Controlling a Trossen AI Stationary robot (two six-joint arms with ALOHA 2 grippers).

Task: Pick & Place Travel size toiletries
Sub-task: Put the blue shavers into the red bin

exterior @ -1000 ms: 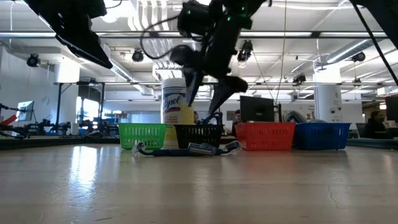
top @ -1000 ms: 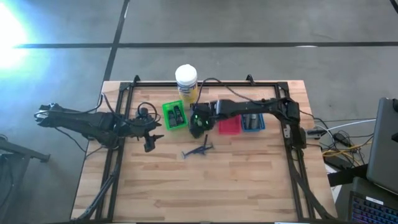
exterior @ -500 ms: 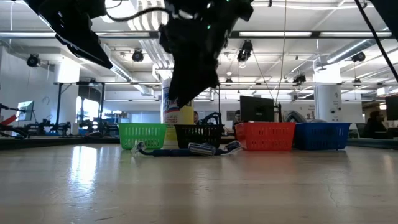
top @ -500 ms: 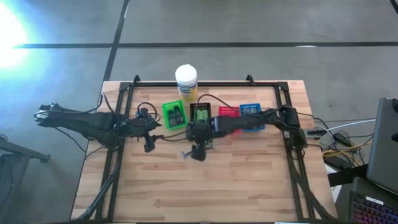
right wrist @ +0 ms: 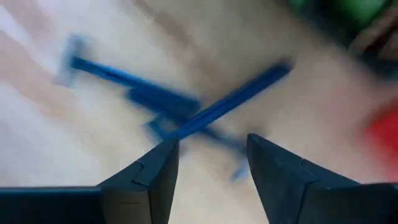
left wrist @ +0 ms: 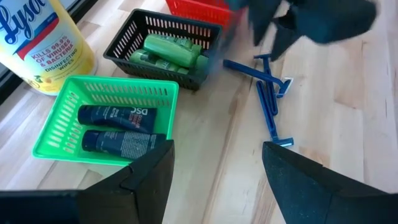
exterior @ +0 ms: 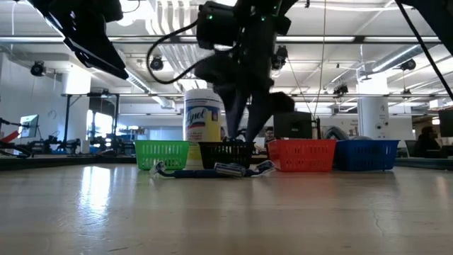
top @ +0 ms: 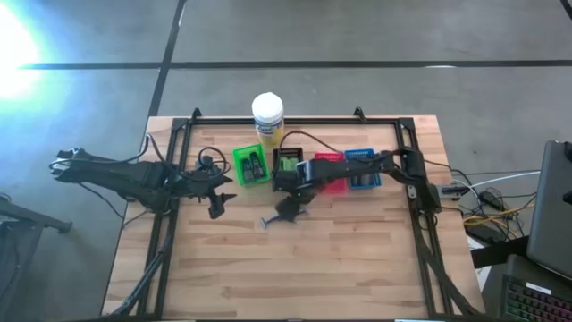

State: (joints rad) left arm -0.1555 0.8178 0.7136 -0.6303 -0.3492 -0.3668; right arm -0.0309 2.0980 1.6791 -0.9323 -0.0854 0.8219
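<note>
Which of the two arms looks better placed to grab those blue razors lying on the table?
The right. Its open gripper hangs right over the blue razors, while the left gripper waits off to the side, near the green basket.

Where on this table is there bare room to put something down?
The wide wooden stretch of the table nearer than the blue razors is bare. The back is crowded: green basket, black basket, red basket, blue basket and yellow jar, with the right pincer over the razors.

Four baskets [top: 250,165] stand in a row at the table's [top: 357,259] rear, jar [top: 267,116] behind them. Tubes [left wrist: 118,128] lie in the leftmost basket, packs [left wrist: 166,51] in the next. Razors [left wrist: 268,99] lie crossed before the baskets, under the right gripper [top: 288,207].
</note>
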